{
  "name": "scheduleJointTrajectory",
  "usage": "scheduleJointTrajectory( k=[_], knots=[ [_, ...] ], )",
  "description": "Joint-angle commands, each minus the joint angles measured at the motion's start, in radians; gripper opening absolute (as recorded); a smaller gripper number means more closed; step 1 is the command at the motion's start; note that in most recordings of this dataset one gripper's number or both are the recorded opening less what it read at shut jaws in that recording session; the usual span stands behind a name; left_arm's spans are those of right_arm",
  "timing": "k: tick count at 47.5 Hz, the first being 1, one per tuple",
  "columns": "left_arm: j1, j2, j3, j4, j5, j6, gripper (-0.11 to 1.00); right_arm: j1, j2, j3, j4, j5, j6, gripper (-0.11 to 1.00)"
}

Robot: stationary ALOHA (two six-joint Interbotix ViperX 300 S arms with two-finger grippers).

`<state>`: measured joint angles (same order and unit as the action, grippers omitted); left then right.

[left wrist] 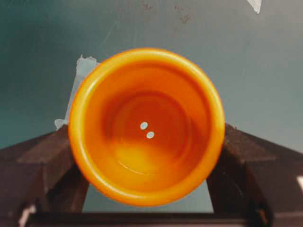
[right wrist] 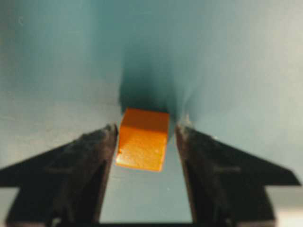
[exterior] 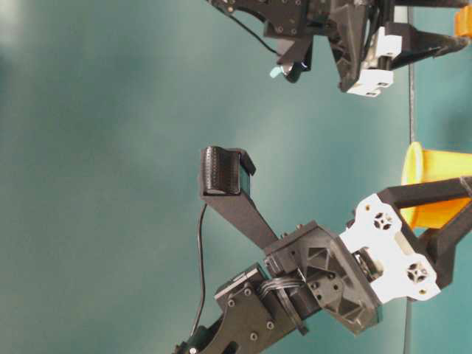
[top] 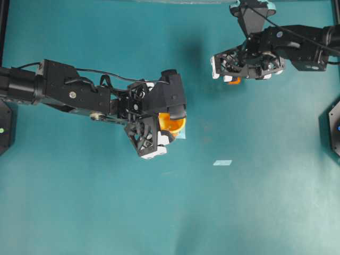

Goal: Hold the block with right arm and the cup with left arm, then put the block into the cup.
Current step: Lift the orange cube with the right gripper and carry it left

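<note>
The orange cup (left wrist: 147,127) stands mouth up between the black fingers (left wrist: 45,161) of my left gripper (left wrist: 147,137). Both fingers press its sides below the rim, so the gripper is shut on the cup. From overhead the cup (top: 172,122) shows partly under the left arm's wrist. The small orange block (right wrist: 142,142) lies on the teal table between the fingertips of my right gripper (right wrist: 144,132). That gripper is open. Its left finger (right wrist: 94,156) is almost at the block, and a strip of table shows on the block's right. Overhead, the block (top: 234,81) peeks from under the right gripper.
A pale tape square (left wrist: 81,71) lies partly under the cup. A pale tape strip (top: 222,162) lies on the teal table to the right of the cup. Black fixtures stand at the left edge (top: 4,127) and the right edge (top: 333,127).
</note>
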<state>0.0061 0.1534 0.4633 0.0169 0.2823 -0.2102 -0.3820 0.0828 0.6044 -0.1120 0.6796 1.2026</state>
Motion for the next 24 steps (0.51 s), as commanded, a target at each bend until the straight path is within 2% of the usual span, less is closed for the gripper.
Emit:
scheduleJointTrajectory(
  k=[1, 8, 11, 19, 24],
  knots=[
    [0.002, -0.021, -0.008, 0.002, -0.005, 0.000, 0.66, 0.002, -0.015, -0.003, 0.000, -0.020, 0.002, 0.54],
    [0.002, -0.026, 0.000, 0.002, -0.005, 0.000, 0.66, 0.012, -0.020, -0.002, -0.006, -0.063, -0.018, 0.41],
    [0.002, -0.028, 0.005, 0.002, -0.006, 0.000, 0.66, 0.037, -0.037, 0.008, -0.025, -0.094, -0.044, 0.40],
    [0.002, -0.029, 0.011, 0.002, -0.012, 0.000, 0.66, 0.149, -0.126, 0.060, -0.152, -0.229, -0.160, 0.40],
    [0.002, -0.029, 0.011, 0.003, -0.025, 0.000, 0.66, 0.202, -0.184, 0.098, -0.202, -0.328, -0.195, 0.40]
  ],
)
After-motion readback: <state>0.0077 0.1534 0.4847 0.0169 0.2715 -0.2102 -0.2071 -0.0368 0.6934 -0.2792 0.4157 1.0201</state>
